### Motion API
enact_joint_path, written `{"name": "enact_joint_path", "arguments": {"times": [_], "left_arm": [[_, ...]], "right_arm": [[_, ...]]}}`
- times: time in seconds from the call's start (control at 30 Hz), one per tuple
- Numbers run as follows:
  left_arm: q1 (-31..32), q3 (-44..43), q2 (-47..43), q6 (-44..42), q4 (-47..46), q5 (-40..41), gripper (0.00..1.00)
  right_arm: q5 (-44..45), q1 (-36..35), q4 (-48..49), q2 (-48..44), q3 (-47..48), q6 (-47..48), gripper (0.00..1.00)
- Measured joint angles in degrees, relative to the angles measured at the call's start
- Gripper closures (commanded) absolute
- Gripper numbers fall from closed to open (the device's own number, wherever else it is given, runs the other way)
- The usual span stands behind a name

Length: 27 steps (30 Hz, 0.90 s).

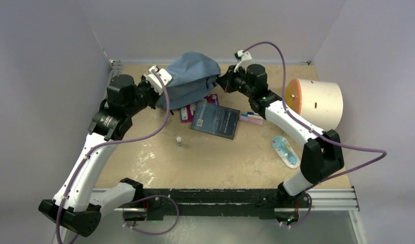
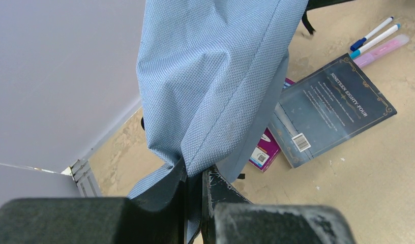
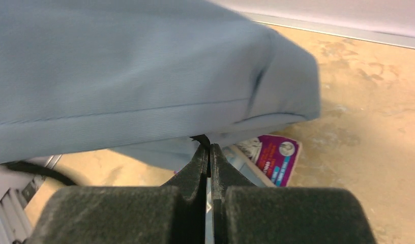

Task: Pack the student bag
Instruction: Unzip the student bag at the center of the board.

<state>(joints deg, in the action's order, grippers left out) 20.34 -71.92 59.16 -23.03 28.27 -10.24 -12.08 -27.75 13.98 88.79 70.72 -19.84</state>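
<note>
**A:** Where is the bag (image 1: 193, 76), and what is in it?

**B:** At the far middle of the bench (image 1: 220, 162), bunched up between the two arms. No view shows its opening or its inside.

**A:** And the claws?

**B:** The left claw (image 2: 195, 173) is clamped on a fold of the bag's cloth at its left end. The right claw (image 3: 209, 150) is clenched tight under the bag's right end, with a small black tab (image 3: 200, 138) at its tips. Whether the tab is caught I cannot tell.

**A:** What lies around?

**B:** A dark blue book (image 1: 215, 119) lies flat just in front of the bag, barcode side up, titled Nineteen Eighty-Four. A magenta packet (image 1: 186, 113) lies at the book's left edge. The pens (image 1: 251, 118) are just right of the book, two white with blue caps and one pink. A small bottle (image 1: 179, 141) stands alone, nearer the arms. A blister pack (image 1: 286, 151) lies beside the right arm. A cylinder (image 1: 317, 101), white with an orange face, lies on its side at the far right.

**A:** Anything in the way?

**B:** The bag's right end is off the bench and overhangs the packet.

**A:** How does the bag look?

**B:** It is grey-blue woven cloth, soft and creased, with a stitched seam along one edge and a black strap (image 2: 307, 23) at its far side
</note>
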Motion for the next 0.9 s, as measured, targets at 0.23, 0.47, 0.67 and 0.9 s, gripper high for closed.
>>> {"name": "enact_joint_path", "arguments": {"times": [0.23, 0.47, 0.67, 0.9], "left_arm": [[0.0, 0.0, -0.2, -0.02, 0.15, 0.02, 1.0], [0.0, 0.0, -0.17, -0.04, 0.55, 0.02, 1.0], [0.0, 0.02, -0.13, -0.07, 1.62, 0.2, 1.0], [0.0, 0.02, -0.09, -0.04, 2.14, 0.59, 1.0]], "right_arm": [[0.39, 4.24, 1.95, 4.81, 0.85, -3.21, 1.0], [-1.66, 5.49, 1.64, 12.52, 6.32, -3.98, 1.0], [-5.64, 5.57, -0.39, 18.12, 9.75, -3.87, 0.77], [-7.45, 6.47, 1.44, 9.29, -0.04, -3.37, 0.51]]}}
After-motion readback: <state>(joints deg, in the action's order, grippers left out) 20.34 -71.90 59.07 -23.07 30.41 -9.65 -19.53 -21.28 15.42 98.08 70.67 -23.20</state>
